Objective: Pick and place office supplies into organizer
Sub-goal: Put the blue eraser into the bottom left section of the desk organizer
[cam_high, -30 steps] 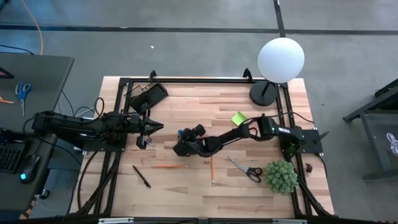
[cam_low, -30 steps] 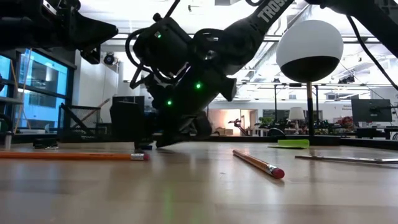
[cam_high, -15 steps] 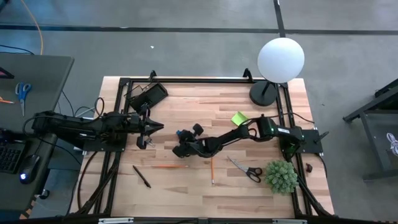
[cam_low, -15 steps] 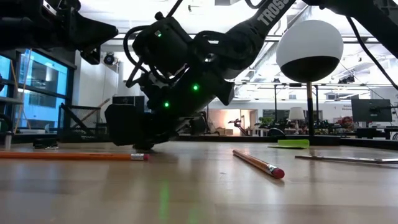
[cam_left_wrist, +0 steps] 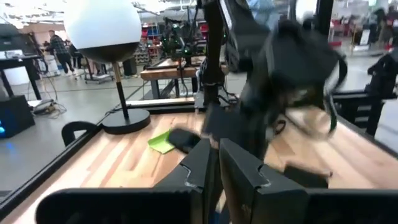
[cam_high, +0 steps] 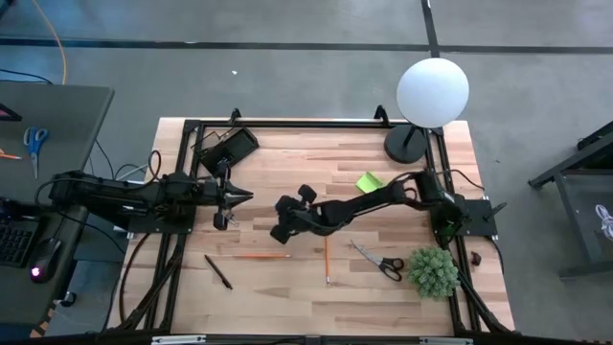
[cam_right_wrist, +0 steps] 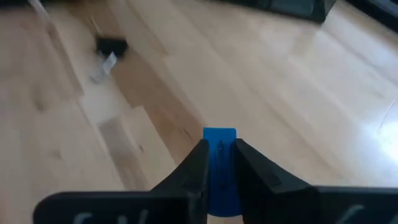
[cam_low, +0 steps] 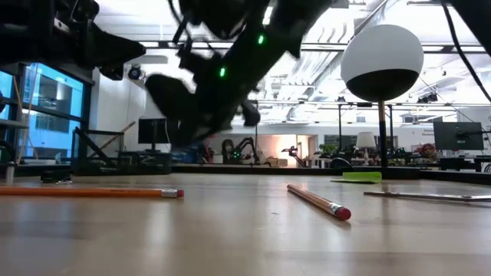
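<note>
My right gripper (cam_right_wrist: 219,155) is shut on a blue eraser (cam_right_wrist: 219,144) and hangs above the middle of the table (cam_high: 281,218). My left gripper (cam_high: 244,195) waits shut over the table's left side, its fingers together in the left wrist view (cam_left_wrist: 214,163). The black organizer (cam_high: 228,147) stands at the far left corner. Flat on the wood lie an orange pencil (cam_high: 259,256), a black pen (cam_high: 217,271), a second pencil (cam_high: 327,261), black-handled scissors (cam_high: 376,260), a lime-green sticky-note pad (cam_high: 368,181) and a small binder clip (cam_right_wrist: 111,46). My right gripper pinches the blue eraser between its two fingers, one on each long side. The eraser's free end (cam_right_wrist: 219,133) sticks out just past the fingertips. The fingers slant down from the table's right side. The eraser is lifted clear of the wood.
A white globe lamp (cam_high: 431,91) on a round black base (cam_high: 404,144) stands at the far right corner. A small green bushy plant (cam_high: 433,271) sits near the right edge. A black frame (cam_high: 287,125) runs around the table top.
My right gripper has taken hold of the blue eraser, which lay on the table, and has risen with it well clear of the wood, drifting a little toward the table's right edge.
</note>
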You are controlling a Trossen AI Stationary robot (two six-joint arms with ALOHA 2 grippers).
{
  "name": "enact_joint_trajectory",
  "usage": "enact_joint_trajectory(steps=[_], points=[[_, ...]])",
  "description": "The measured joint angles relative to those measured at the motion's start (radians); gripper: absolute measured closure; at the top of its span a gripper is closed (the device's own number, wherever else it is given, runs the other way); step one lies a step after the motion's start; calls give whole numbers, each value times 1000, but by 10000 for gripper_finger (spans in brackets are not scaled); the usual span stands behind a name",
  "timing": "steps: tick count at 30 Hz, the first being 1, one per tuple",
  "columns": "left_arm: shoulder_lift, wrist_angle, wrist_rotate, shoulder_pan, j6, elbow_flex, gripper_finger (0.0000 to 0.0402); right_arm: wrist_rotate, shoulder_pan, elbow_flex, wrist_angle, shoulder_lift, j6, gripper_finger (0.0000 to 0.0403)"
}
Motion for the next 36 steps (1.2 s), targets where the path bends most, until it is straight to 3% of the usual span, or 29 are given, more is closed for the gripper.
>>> enact_joint_trajectory(steps=[3, 10, 16, 20, 25, 31, 36], points=[[0, -12, 19, 0, 40, 0, 378, -17, 0, 1, -31, -54, 0, 358], [0, -35, 182, 0, 244, 0, 378, -76, 6, 1, -47, -152, -4, 355], [8, -75, 171, 0, 392, 0, 370, -159, 6, 3, -44, -191, -1, 355], [33, -38, 182, 0, 375, 0, 330, -271, 6, 3, -28, -193, 9, 351], [102, -35, 190, -1, 394, 0, 247, -388, -1, 2, 8, -199, 22, 357], [213, 132, 201, -2, 410, 0, 163, -411, -5, 3, 52, -227, 21, 351], [306, 232, 158, -56, 479, 0, 146, -416, -12, 3, 73, -226, 18, 354]])
